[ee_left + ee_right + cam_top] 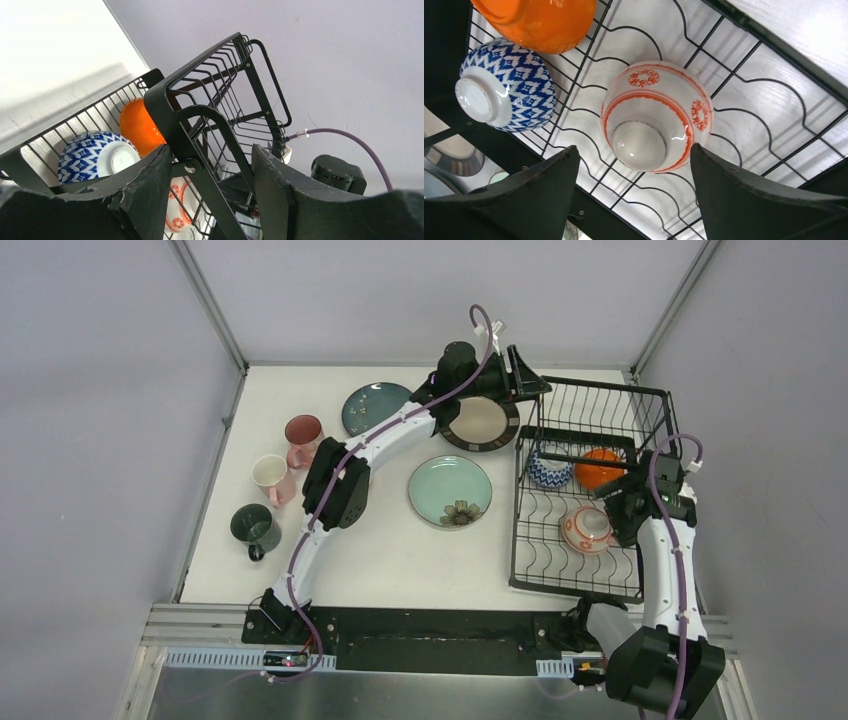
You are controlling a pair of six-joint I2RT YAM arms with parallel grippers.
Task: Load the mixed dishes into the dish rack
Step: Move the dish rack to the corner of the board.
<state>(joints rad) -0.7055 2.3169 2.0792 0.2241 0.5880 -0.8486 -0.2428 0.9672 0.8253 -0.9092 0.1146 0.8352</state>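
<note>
My left tool (211, 147) held the dish rack's frame and my right tool (634, 150) hung open, empty. The dark-rimmed plate (480, 423) lay on the desk (390, 560) beside the dish rack (598, 384): stiff, slick, breakable, I judged, best pinched by its rim.

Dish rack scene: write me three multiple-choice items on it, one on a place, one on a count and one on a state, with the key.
1. Where is the green plate?
A. on the table, left of the rack
B. in the rack
C. under a cup

2. How many bowls sit in the rack?
A. two
B. four
C. three

3. How is the right gripper over the red-patterned bowl?
A. shut on it
B. open, clear of it
C. shut beside it

Key:
1. A, it lies flat on the table in the top view.
2. C, the blue bowl, the orange bowl and the red-patterned bowl.
3. B, its jaws stand apart on either side of the bowl.
</note>
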